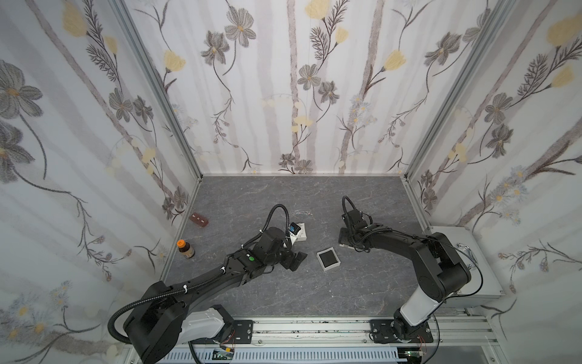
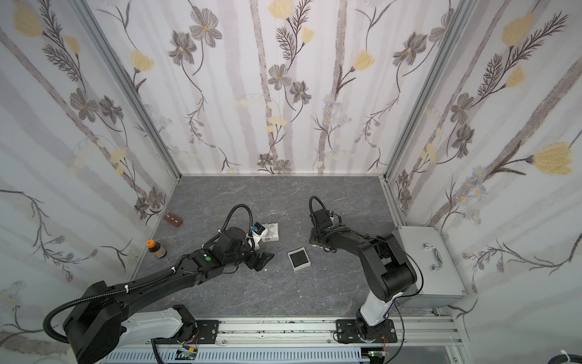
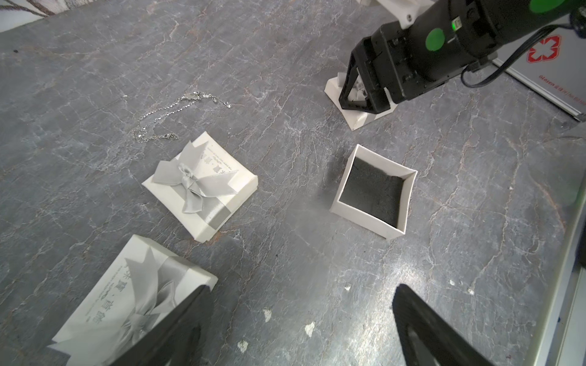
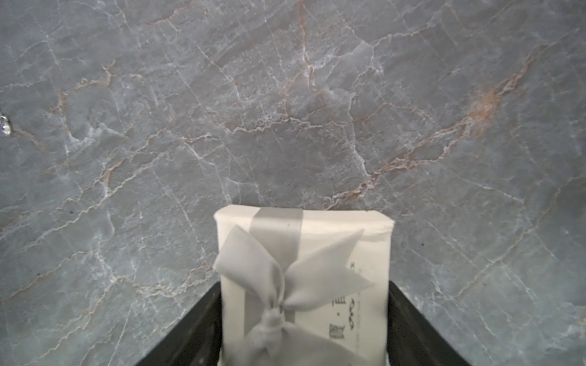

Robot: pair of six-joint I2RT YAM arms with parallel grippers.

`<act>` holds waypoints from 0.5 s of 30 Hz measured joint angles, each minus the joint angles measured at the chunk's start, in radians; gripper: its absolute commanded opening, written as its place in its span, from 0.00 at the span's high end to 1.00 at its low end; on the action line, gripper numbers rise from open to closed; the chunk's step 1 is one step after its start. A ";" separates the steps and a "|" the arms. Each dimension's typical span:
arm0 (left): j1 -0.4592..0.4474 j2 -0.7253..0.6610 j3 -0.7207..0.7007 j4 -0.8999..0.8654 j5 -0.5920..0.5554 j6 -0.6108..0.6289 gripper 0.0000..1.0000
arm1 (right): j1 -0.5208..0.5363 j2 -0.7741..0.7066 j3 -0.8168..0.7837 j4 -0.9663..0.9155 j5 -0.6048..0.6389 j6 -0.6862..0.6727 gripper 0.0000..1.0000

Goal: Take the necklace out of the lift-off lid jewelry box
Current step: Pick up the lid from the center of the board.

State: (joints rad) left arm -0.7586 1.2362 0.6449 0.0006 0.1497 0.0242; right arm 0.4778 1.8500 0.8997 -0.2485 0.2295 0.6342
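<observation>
The necklace [image 3: 177, 111] is lying on the table [image 3: 285, 57], outside the empty box base [image 3: 361, 217] (task seemingly not done yet), and the left hand [image 3: 301, 286] is idling open; the right hand [image 4: 304, 285] is straddling a bow-topped box [image 4: 317, 234], grip unclear.

Red cross on metal case [image 3: 555, 68]; Chinese print on bowed jewelry box [image 4: 342, 247]

Back wall [image 1: 299, 94]: pale covering, grey and yellow flowers on long stems, faint vertical grey stripes.
Side walls [image 1: 63, 126]: same flowered covering on both sides.
Corner posts [image 1: 160, 94]: bare aluminium, one at each back corner.
Floor [image 1: 283, 283]: flat, grey marble pattern with thin white and rust veins.
Front edge: slotted aluminium rail [image 1: 315, 329].
Right side: grey metal case [image 2: 447, 277] with chrome handle, lying flat.
Light: even, soft.
</observation>
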 measured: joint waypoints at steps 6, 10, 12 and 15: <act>-0.001 0.123 0.048 0.022 0.001 0.006 0.12 | 0.000 -0.053 -0.038 -0.002 -0.021 -0.023 0.30; -0.001 0.231 0.103 0.026 0.000 0.011 0.14 | 0.000 -0.137 -0.082 0.000 -0.069 -0.038 0.31; -0.001 0.283 0.145 0.023 -0.016 0.020 0.14 | 0.000 -0.196 -0.114 0.001 -0.100 -0.043 0.31; -0.001 0.358 0.215 0.018 -0.044 0.025 0.15 | 0.000 -0.304 -0.181 0.014 -0.150 -0.053 0.31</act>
State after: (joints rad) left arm -0.7593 1.5944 0.8597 0.0189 0.1055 0.0494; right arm 0.4778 1.5459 0.7185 -0.2344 0.0792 0.5812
